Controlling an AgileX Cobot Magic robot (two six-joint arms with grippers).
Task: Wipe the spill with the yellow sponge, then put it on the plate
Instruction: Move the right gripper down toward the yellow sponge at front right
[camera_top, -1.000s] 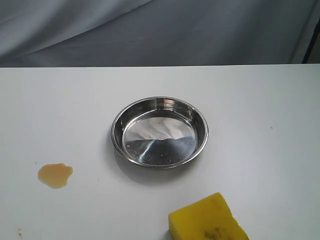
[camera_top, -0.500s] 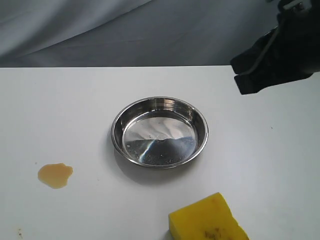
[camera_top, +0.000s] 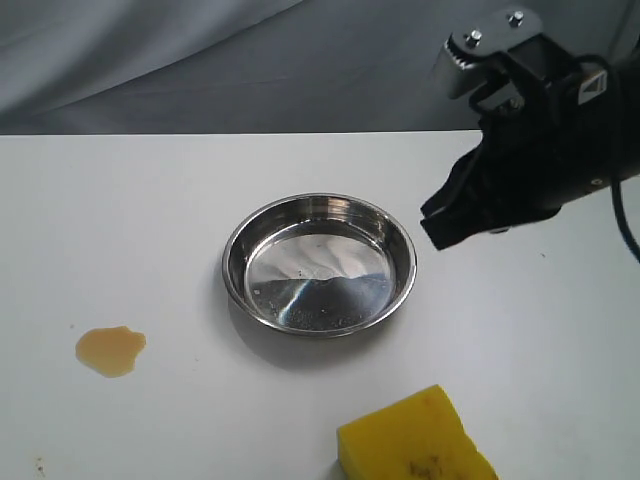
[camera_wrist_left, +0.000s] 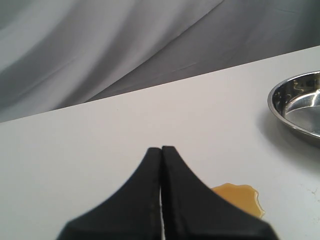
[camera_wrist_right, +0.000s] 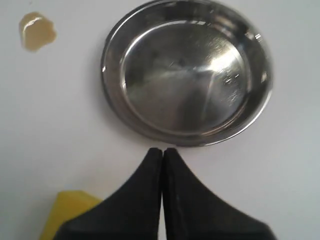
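The shiny steel plate (camera_top: 319, 264) sits in the middle of the white table, empty. An amber spill (camera_top: 110, 349) lies at the front left. The yellow sponge (camera_top: 416, 442) rests at the front edge, right of centre, partly cut off. My right gripper (camera_top: 436, 230) hangs in the air just right of the plate, shut and holding nothing. In the right wrist view the gripper (camera_wrist_right: 162, 150) sits beside the plate (camera_wrist_right: 187, 70), with the sponge (camera_wrist_right: 67, 212) and spill (camera_wrist_right: 36, 31) visible. My left gripper (camera_wrist_left: 161, 148) is shut and empty near the spill (camera_wrist_left: 239, 197); the plate (camera_wrist_left: 295, 107) is further off.
A grey cloth backdrop (camera_top: 250, 60) hangs behind the table's far edge. The white tabletop (camera_top: 140, 220) stretches bare between the spill and the plate.
My right arm has come into the exterior view from the upper right and moved down and left toward the plate. The plate, spill and sponge have not moved.
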